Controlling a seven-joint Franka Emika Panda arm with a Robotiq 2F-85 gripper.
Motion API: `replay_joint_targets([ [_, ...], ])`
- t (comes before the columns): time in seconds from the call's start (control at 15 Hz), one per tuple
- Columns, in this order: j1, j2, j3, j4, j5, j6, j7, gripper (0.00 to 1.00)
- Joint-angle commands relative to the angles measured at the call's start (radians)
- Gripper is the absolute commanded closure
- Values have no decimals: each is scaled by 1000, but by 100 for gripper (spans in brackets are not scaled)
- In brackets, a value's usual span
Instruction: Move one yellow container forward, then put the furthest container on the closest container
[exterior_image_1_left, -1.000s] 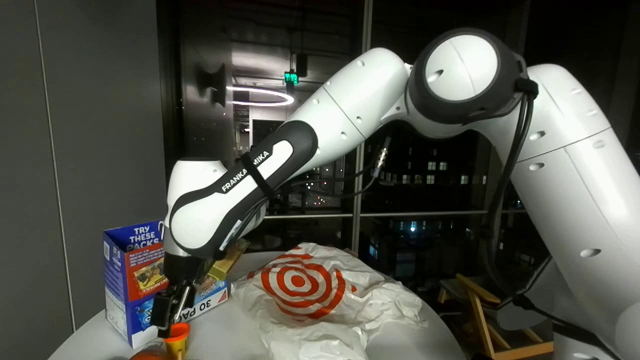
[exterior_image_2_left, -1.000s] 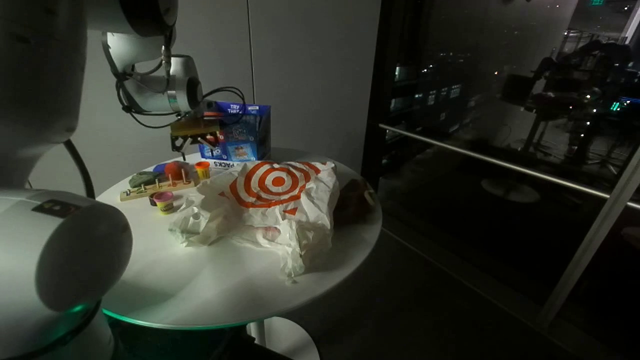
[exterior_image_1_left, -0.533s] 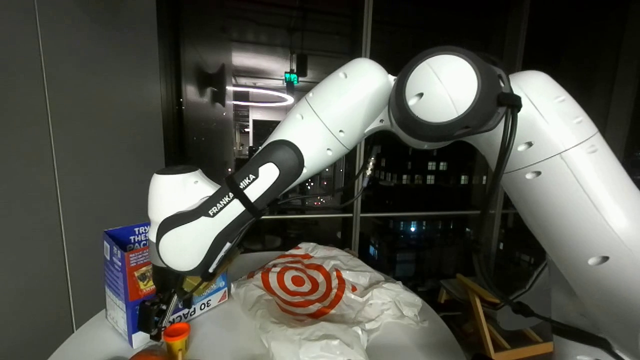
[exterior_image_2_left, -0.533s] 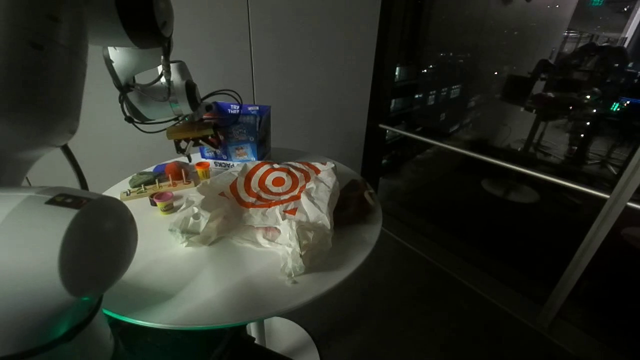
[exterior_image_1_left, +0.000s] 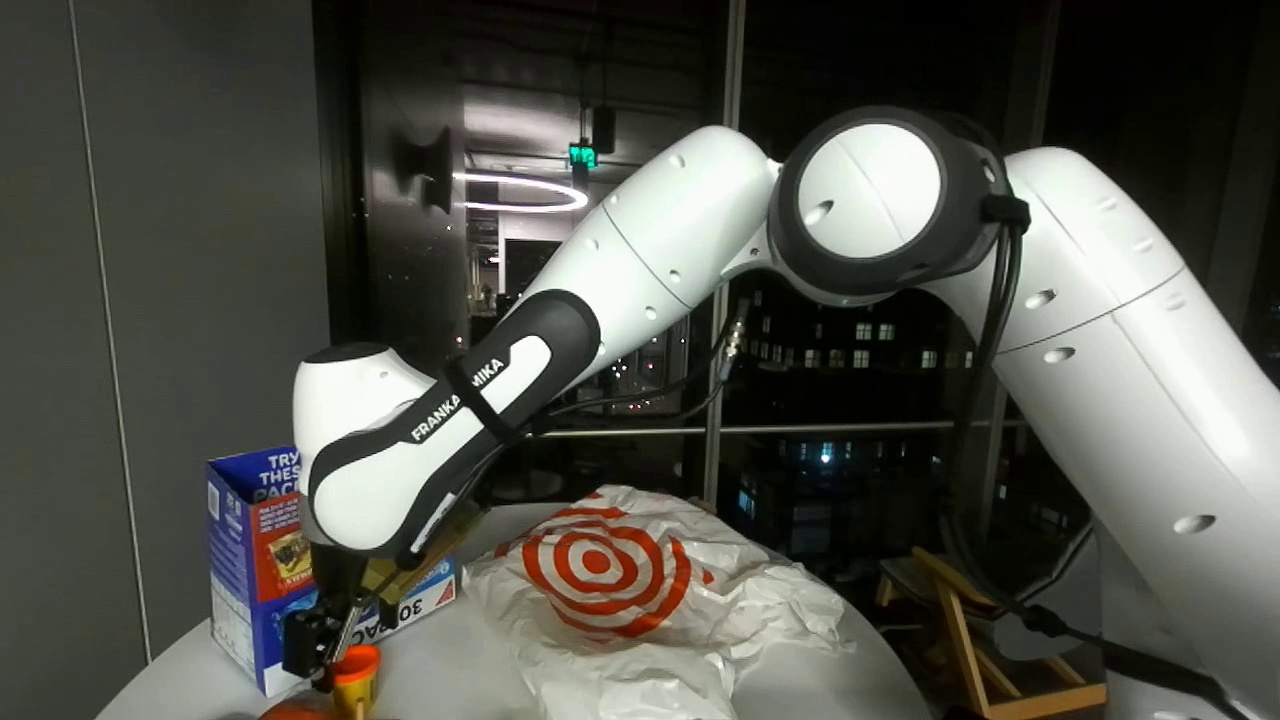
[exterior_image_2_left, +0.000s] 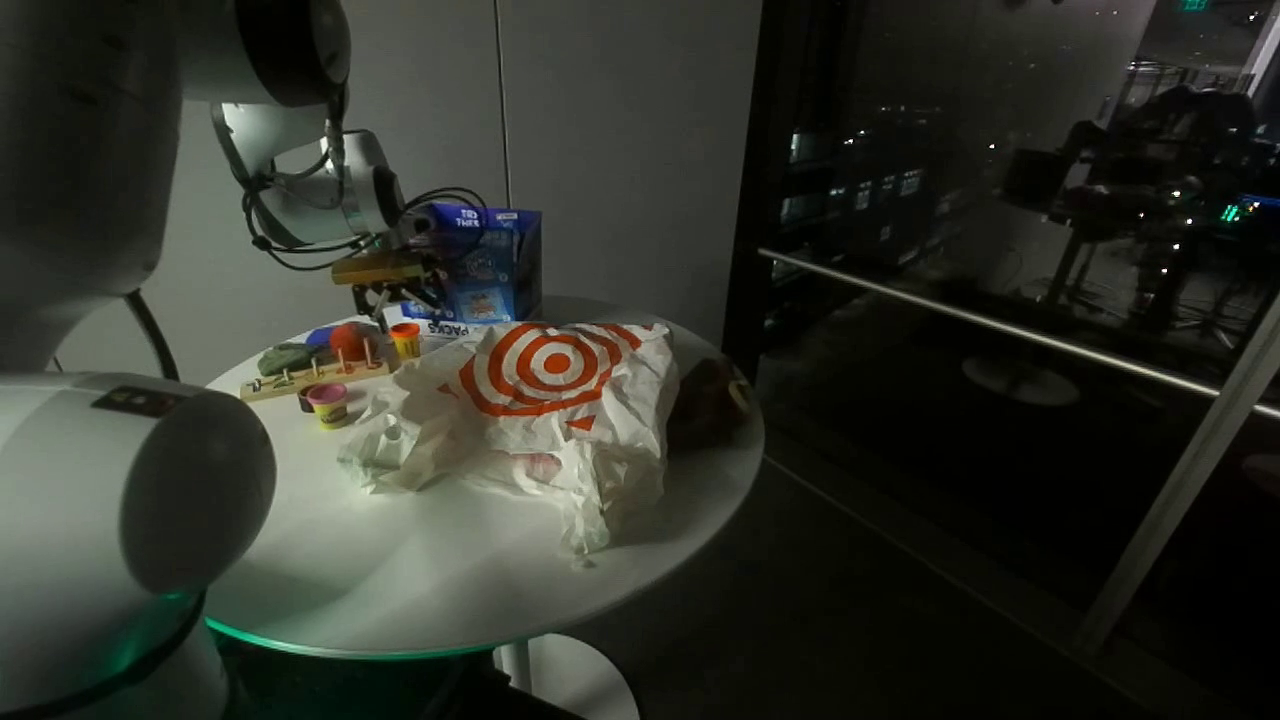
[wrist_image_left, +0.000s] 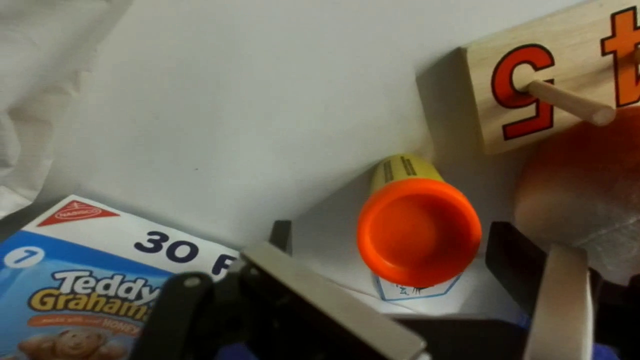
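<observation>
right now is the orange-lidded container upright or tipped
Upright: in both exterior views the orange-lidded container has its lid on top, yellow body below.

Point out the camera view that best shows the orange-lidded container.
The wrist view: the orange-lidded container appears large there, its whole lid seen between the open jaws. In both exterior views its lid and yellow side show too, but smaller.

Grey wall (exterior_image_2_left: 620, 150) behind the far edge of a round white table (exterior_image_2_left: 400, 570), in an exterior view; dark windows (exterior_image_2_left: 900, 215), metal rail (exterior_image_2_left: 1000, 325) and floor (exterior_image_2_left: 880, 560) beyond the right edge; green light (exterior_image_2_left: 350, 652) along the near edge. In an exterior view, ring-shaped light (exterior_image_1_left: 530, 208) above the far edge.
</observation>
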Motion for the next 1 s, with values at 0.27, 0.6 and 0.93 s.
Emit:
replay_joint_targets([
  [0.27, -38, 47, 26, 53, 40, -7, -53, 34],
  [0.6, -32, 33, 29, 43, 33, -32, -74, 73],
  [0.93, -27, -81, 32, -31, 25, -89, -60, 76],
])
